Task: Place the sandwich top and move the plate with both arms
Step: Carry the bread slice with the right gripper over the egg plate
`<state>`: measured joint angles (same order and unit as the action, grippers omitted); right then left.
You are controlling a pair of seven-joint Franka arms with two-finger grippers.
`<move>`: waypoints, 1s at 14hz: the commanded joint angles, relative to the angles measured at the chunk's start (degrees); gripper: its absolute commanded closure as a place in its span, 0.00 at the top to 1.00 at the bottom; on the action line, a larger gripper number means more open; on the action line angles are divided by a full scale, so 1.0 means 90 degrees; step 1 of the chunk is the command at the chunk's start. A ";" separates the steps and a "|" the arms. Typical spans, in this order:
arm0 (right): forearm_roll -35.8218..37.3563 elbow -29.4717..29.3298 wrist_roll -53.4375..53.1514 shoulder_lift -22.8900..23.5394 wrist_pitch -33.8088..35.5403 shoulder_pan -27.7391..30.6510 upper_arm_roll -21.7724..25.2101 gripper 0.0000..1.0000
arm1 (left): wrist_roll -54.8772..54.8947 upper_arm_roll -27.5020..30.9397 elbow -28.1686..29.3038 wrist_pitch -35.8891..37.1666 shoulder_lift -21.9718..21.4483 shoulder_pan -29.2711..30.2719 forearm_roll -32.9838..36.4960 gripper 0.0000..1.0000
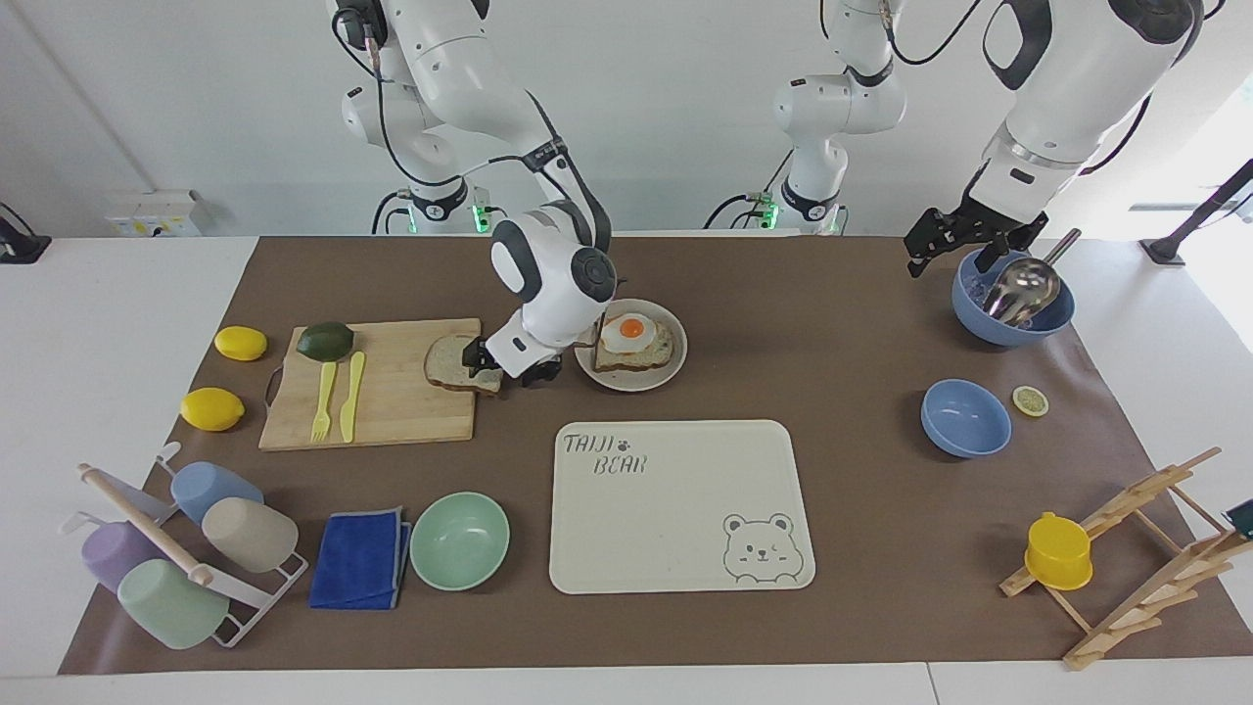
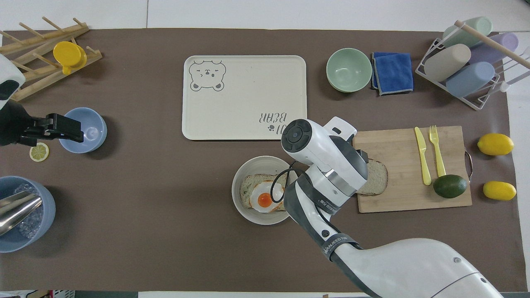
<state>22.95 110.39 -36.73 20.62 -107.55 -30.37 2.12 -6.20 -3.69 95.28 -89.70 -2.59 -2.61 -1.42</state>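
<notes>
Bare mat (image 1: 783,323) beside plate (image 1: 675,367); tray (image 1: 685,548) just beside.

This is a robotics lab staged as a kitchen. Two white jointed robot arms (image 1: 470,88) with black cables stand bolted at the edge of a white table (image 1: 98,323) against a bare white wall. A brown paper mat (image 1: 783,294) carries props: a wooden cutting board (image 1: 392,401), a cream rectangular bear tray (image 1: 675,529), pastel plastic cups in a white wire rack (image 1: 186,558), and a wooden drying rack (image 1: 1145,548).
</notes>
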 commanded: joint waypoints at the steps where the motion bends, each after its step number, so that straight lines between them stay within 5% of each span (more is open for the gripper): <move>1: 0.0184 0.0449 -0.0177 -0.0269 -0.0150 0.0035 -0.0050 1.00 | 0.0035 -0.0030 -0.0001 0.0093 -0.0074 0.0056 0.0079 1.00; 4: 0.0233 0.0468 0.0008 -0.0308 0.0113 0.0044 -0.0050 0.98 | 0.0035 -0.0030 -0.0001 0.0093 -0.0074 0.0056 0.0079 1.00; 6: 0.0233 0.0536 0.0038 -0.0337 0.0152 0.0035 -0.0050 0.86 | 0.0035 -0.0030 -0.0001 0.0093 -0.0083 0.0056 0.0079 1.00; 8: 0.0243 0.0527 0.0174 -0.0347 0.0299 0.0025 -0.0050 0.55 | 0.0035 -0.0030 -0.0001 0.0093 -0.0074 0.0056 0.0079 1.00; 9: 0.0243 0.0498 0.0194 -0.0347 0.0347 -0.0004 -0.0050 0.22 | 0.0035 -0.0030 -0.0001 0.0093 -0.0074 0.0056 0.0079 1.00; 10: 0.0243 0.0420 0.0204 -0.0338 0.0435 -0.0024 -0.0050 0.00 | 0.0035 -0.0030 -0.0001 0.0093 -0.0074 0.0056 0.0079 1.00; 14: 0.0223 -0.0340 0.0477 -0.0240 0.1001 -0.0111 -0.0176 0.00 | 0.0035 -0.0030 -0.0001 0.0093 -0.0083 0.0056 0.0079 1.00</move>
<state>23.88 110.73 -34.69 18.69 -101.44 -31.02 1.43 -6.20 -3.69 95.28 -89.70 -2.59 -2.61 -1.42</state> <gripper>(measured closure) 0.762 0.000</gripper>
